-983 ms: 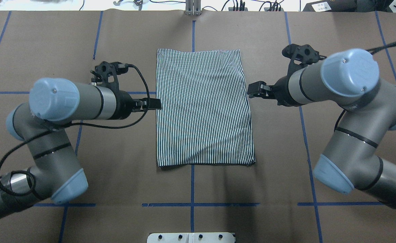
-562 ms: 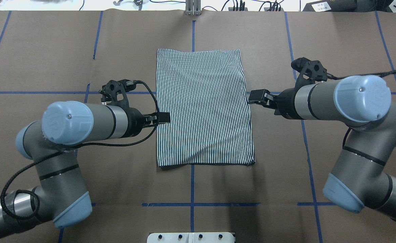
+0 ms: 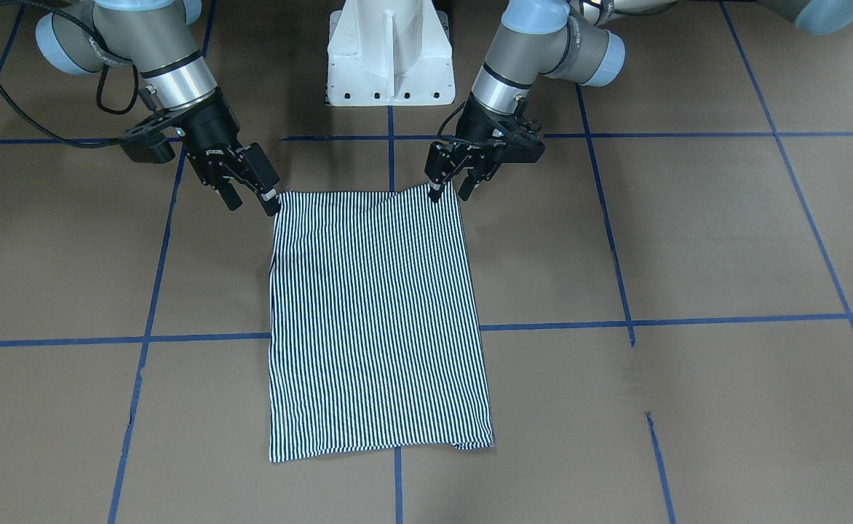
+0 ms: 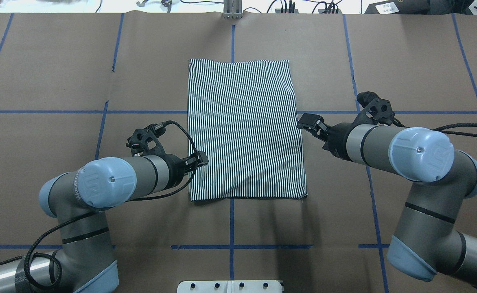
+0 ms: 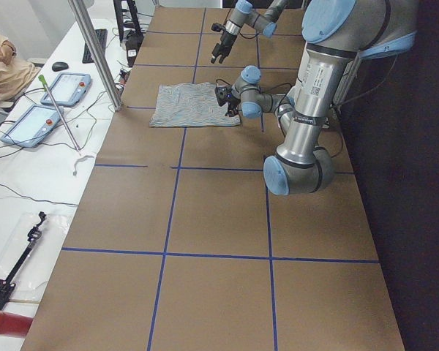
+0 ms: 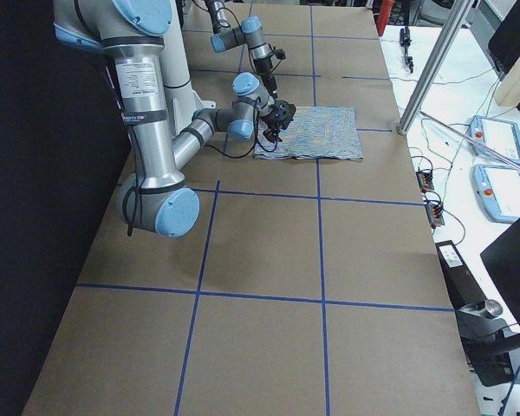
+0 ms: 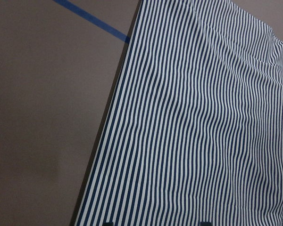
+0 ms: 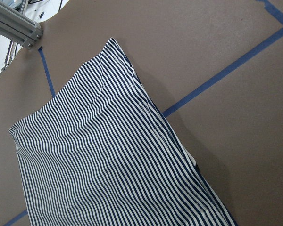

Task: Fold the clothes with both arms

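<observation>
The striped polo shirt (image 4: pixel 244 130) lies folded into a flat rectangle at the middle of the table; it also shows in the front view (image 3: pixel 375 320). Its collar, placket and logo are hidden. My left gripper (image 4: pixel 202 158) is open and hovers over the shirt's left edge close to the near corner. In the front view the left gripper (image 3: pixel 448 191) straddles that corner. My right gripper (image 4: pixel 303 120) is open and empty at the shirt's right edge. In the front view the right gripper (image 3: pixel 253 200) hangs by the other near corner. Both wrist views show stripes and parts of the table.
The white pedestal base (image 3: pixel 390 65) stands at the table's robot side. Blue tape lines (image 4: pixel 231 228) grid the brown table cover. An aluminium post (image 4: pixel 232 10) rises at the far edge. Tablets and cables lie on a side desk (image 5: pixel 36 117).
Both arms have swung toward the robot's side. The left gripper slid along the shirt's left edge from its middle to near the near corner. The right gripper moved a little nearer.
</observation>
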